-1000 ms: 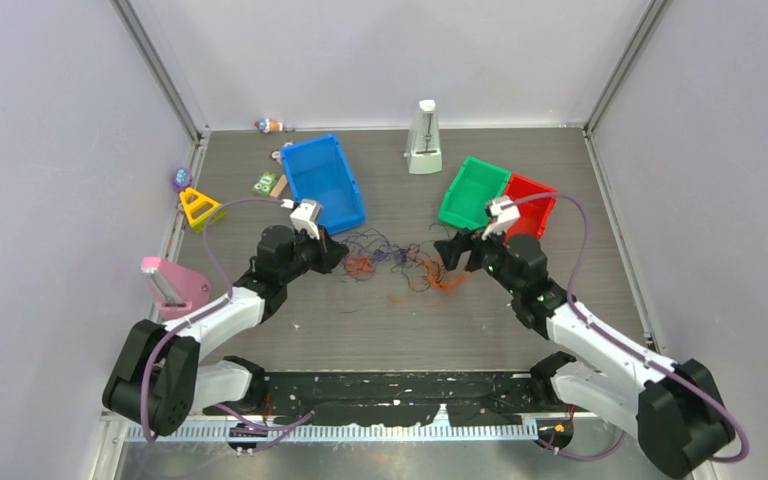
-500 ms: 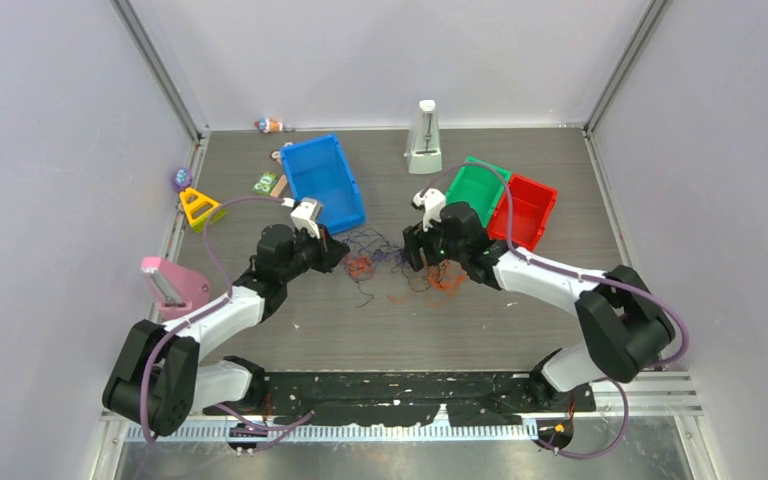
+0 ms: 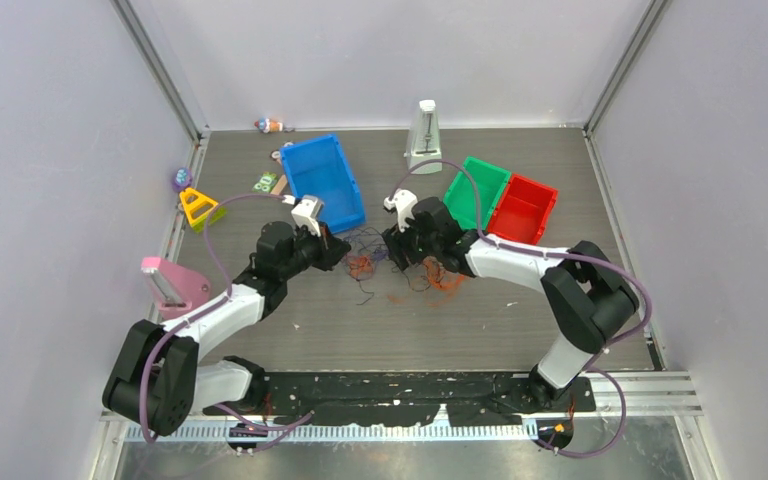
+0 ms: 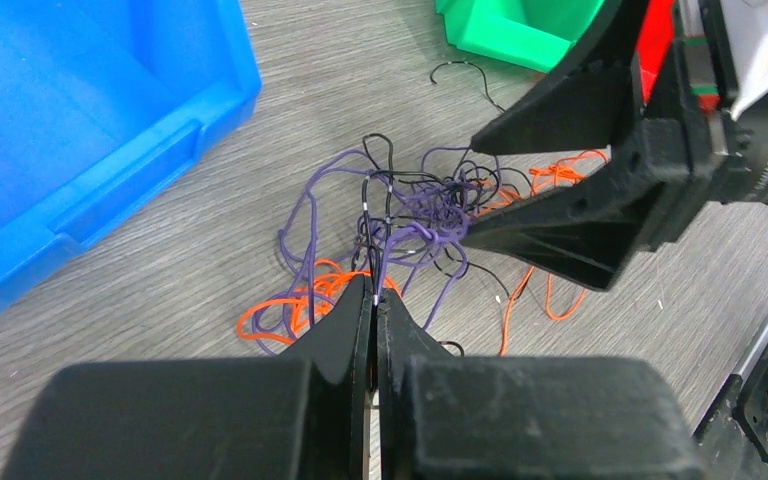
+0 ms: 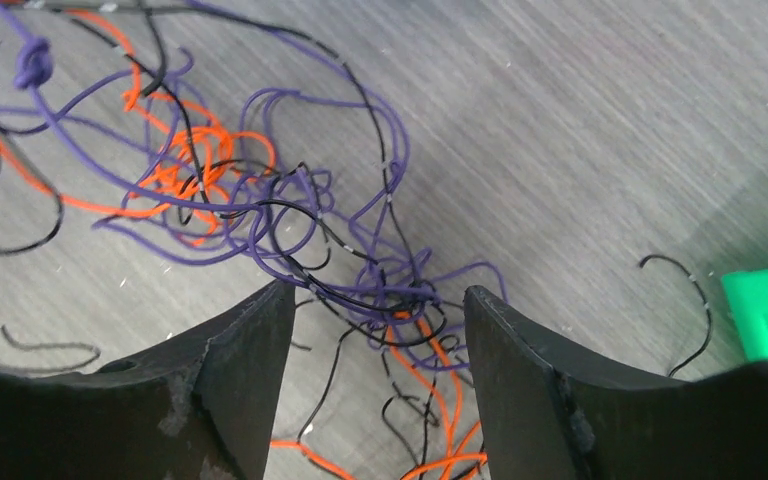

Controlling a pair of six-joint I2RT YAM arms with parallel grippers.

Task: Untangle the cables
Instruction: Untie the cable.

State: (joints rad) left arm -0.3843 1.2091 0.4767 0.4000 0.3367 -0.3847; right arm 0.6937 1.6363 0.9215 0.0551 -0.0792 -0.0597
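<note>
blue bin (image 3: 325, 182) and green bin (image 3: 475, 190) stand behind the cables (image 3: 365, 263); table (image 3: 390, 330) open in front.

The top camera sits high above and behind the arms (image 3: 230, 305) and looks down on the whole table (image 3: 310, 330) from far away. The left wrist camera is low and near. It looks forward over the left pincer (image 4: 375, 300) at the cables (image 4: 400, 215), with the right pincer (image 4: 470, 190) opposite it. The right wrist camera is very near and looks steeply down past its own pincer. All three views share the cables. Both wrist views also catch the green bin (image 4: 510, 35).
</note>
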